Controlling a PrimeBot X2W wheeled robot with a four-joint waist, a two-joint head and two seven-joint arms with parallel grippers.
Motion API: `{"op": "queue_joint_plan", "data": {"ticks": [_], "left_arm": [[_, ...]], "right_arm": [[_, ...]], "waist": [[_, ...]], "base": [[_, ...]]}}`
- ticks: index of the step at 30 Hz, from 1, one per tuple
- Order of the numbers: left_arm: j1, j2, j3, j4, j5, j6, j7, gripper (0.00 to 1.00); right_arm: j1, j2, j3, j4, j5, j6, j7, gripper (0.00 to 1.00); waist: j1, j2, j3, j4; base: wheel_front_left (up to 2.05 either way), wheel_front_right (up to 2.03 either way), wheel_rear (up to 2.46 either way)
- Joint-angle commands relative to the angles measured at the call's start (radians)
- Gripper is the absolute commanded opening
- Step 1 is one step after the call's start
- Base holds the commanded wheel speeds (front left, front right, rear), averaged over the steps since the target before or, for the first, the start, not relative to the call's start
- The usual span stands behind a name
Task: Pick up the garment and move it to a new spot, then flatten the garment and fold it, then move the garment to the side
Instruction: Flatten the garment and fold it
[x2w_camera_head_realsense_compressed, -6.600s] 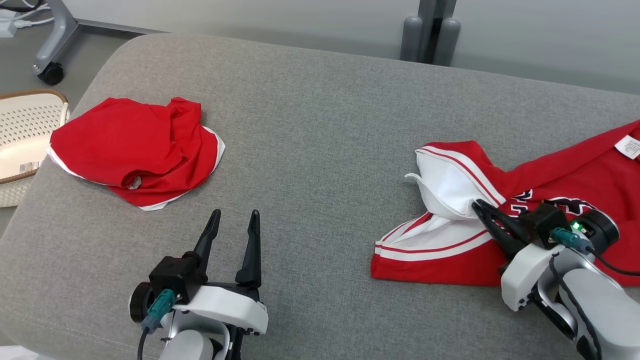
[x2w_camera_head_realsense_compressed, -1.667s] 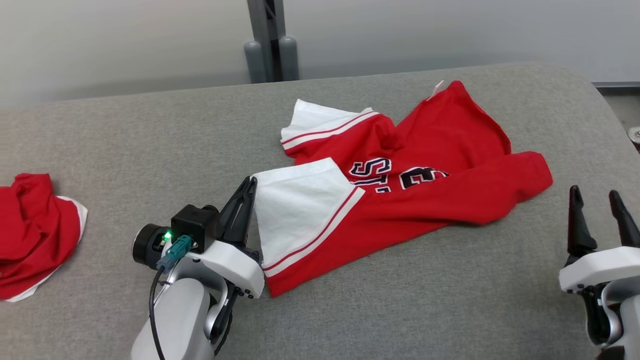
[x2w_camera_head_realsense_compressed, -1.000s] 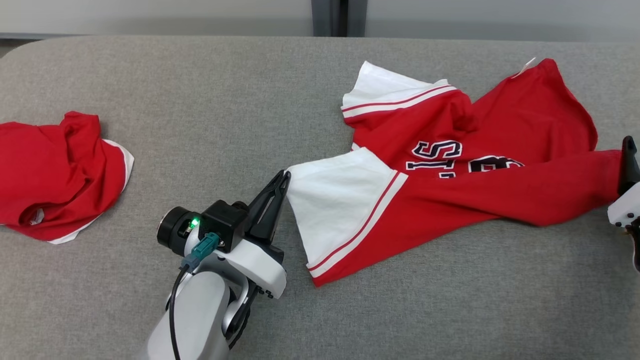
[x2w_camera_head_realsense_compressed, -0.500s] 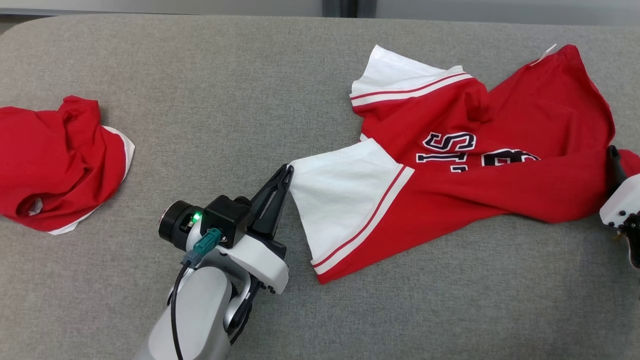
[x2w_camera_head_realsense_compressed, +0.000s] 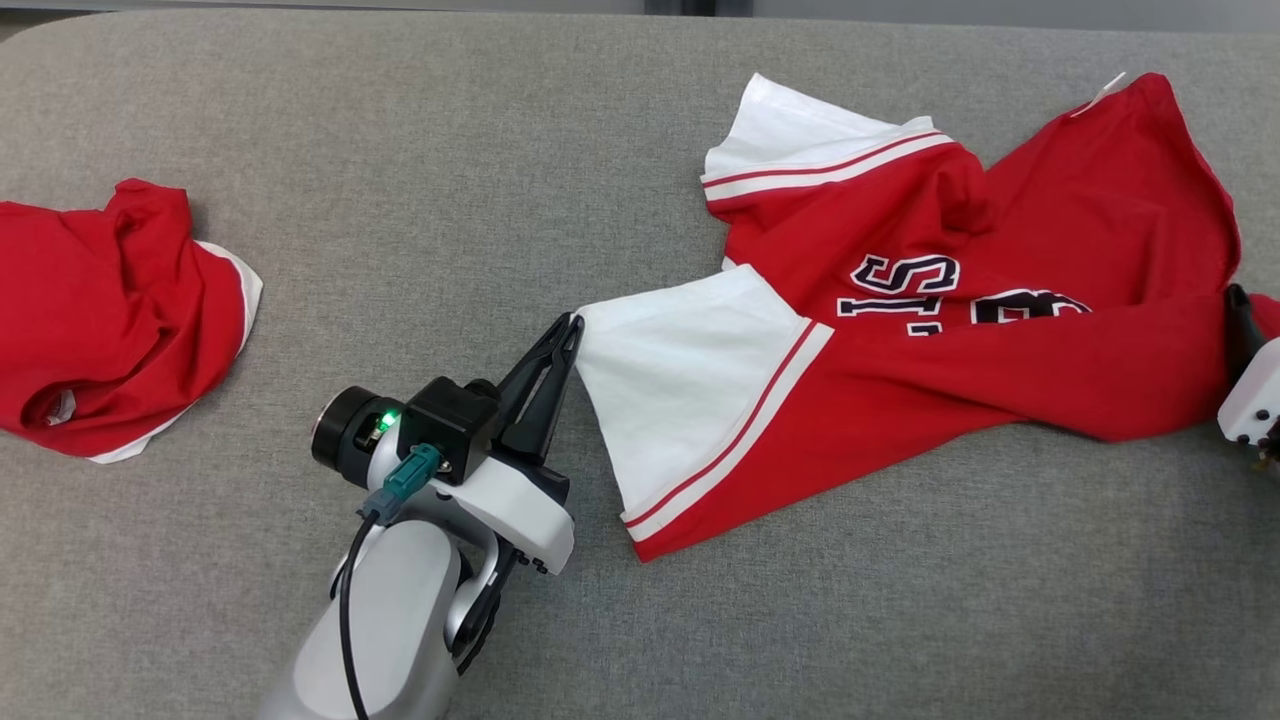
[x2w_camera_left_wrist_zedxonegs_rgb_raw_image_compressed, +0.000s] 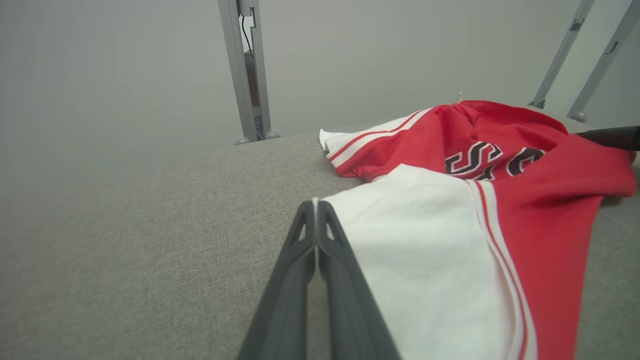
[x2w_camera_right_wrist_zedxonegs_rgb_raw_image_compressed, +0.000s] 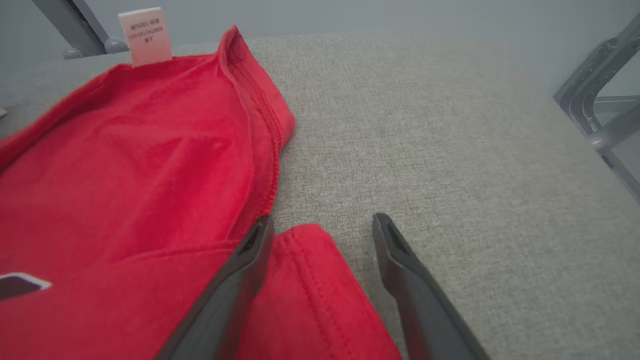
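Note:
The garment (x2w_camera_head_realsense_compressed: 1000, 330) is a red shirt with white sleeves and dark letters, lying crumpled across the right half of the grey padded table (x2w_camera_head_realsense_compressed: 480, 140). My left gripper (x2w_camera_head_realsense_compressed: 572, 325) is shut on the corner of the near white sleeve (x2w_camera_left_wrist_zedxonegs_rgb_raw_image_compressed: 420, 240), its fingers (x2w_camera_left_wrist_zedxonegs_rgb_raw_image_compressed: 305, 235) pressed together at the cloth's edge. My right gripper (x2w_camera_right_wrist_zedxonegs_rgb_raw_image_compressed: 324, 222) stands open at the garment's right end, with a red hem corner (x2w_camera_right_wrist_zedxonegs_rgb_raw_image_compressed: 310, 280) lying between its fingers. One right finger (x2w_camera_head_realsense_compressed: 1240, 320) shows at the head view's right edge.
A second red garment with white trim (x2w_camera_head_realsense_compressed: 110, 310) lies bunched at the table's left. A white care label (x2w_camera_right_wrist_zedxonegs_rgb_raw_image_compressed: 146, 27) sticks up from the shirt's far hem. Grey frame posts (x2w_camera_left_wrist_zedxonegs_rgb_raw_image_compressed: 245, 70) stand behind the table.
The head view has tilted, so everything sits slightly higher in the picture. My right gripper has edged in around the garment's right corner. The left gripper keeps its hold on the sleeve.

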Motion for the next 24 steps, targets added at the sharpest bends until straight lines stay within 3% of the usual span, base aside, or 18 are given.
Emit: {"op": "queue_joint_plan", "data": {"ticks": [1, 11, 12, 13, 14, 15, 24], "left_arm": [[-0.008, 0.004, 0.005, -0.001, 0.003, 0.000, -0.001, 0.00], [-0.013, 0.004, 0.001, -0.005, -0.006, 0.005, -0.001, 0.00], [-0.013, 0.004, 0.001, -0.005, -0.007, 0.006, -0.001, 0.00], [-0.013, 0.004, 0.001, -0.006, -0.007, 0.007, -0.001, 0.01], [-0.013, 0.004, 0.002, -0.006, -0.007, 0.008, -0.001, 0.01], [-0.013, 0.004, 0.002, -0.007, -0.007, 0.007, -0.001, 0.02], [-0.006, 0.004, 0.005, 0.001, -0.008, 0.009, -0.001, 0.07]], "right_arm": [[-0.010, -0.011, 0.012, 0.008, -0.007, 0.000, -0.008, 1.00], [-0.021, -0.020, 0.066, 0.027, -0.025, 0.000, -0.005, 1.00], [-0.021, -0.018, 0.070, 0.028, -0.022, 0.000, -0.003, 0.89], [-0.021, -0.017, 0.073, 0.029, -0.020, 0.000, -0.002, 0.49], [-0.020, -0.016, 0.077, 0.031, -0.018, 0.000, -0.002, 0.32], [-0.019, -0.015, 0.082, 0.031, -0.015, 0.000, -0.002, 0.00], [0.010, -0.028, 0.159, -0.020, -0.015, 0.000, -0.101, 0.00]], "waist": [[0.0000, 0.0000, 0.003, 0.004], [0.0000, 0.0000, 0.011, 0.017], [0.0000, 0.0000, 0.011, 0.018], [0.0000, 0.0000, 0.011, 0.018], [0.0000, 0.0000, 0.012, 0.017], [0.0000, 0.0000, 0.012, 0.017], [0.0000, 0.0000, -0.008, 0.002]], "base": [[0.00, 0.00, 0.00], [0.00, 0.00, 0.00], [0.00, 0.00, 0.00], [0.00, 0.00, 0.00], [0.00, 0.00, 0.00], [0.00, 0.00, 0.00], [0.00, 0.00, 0.00]]}}
